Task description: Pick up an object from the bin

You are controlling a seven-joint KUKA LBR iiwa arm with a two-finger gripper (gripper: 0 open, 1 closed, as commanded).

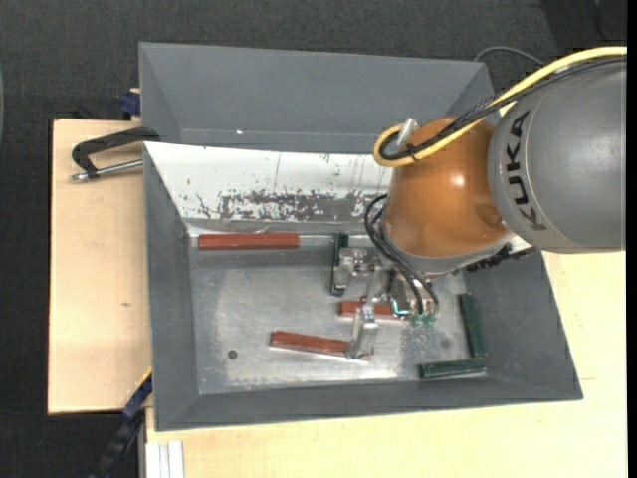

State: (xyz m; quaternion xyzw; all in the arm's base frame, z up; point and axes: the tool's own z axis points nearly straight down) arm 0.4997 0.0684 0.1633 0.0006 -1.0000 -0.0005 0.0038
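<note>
Reaching arm: comes in from the right, with an orange cover [438, 202] on its wrist and a yellow cable [498, 93] looped over it.
Gripper [356, 312]: low over the bin's floor, right of middle; whether it is spread or closed is unclear.
Bin [174, 297]: grey metal, holding loose bars.
Red-brown bars: three. A short piece [347, 308] lies right at the gripper, partly hidden. A long one [307, 345] lies just in front and to the left, its right end at the gripper. Another long one [249, 240] lies well off to the back left, against the back wall.
Dark green bars: three, one at the gripper's left side and two right of the gripper; one [472, 325] near, one [451, 369] further to the front.
Writing: "KUKA" [518, 167] on the grey arm.
</note>
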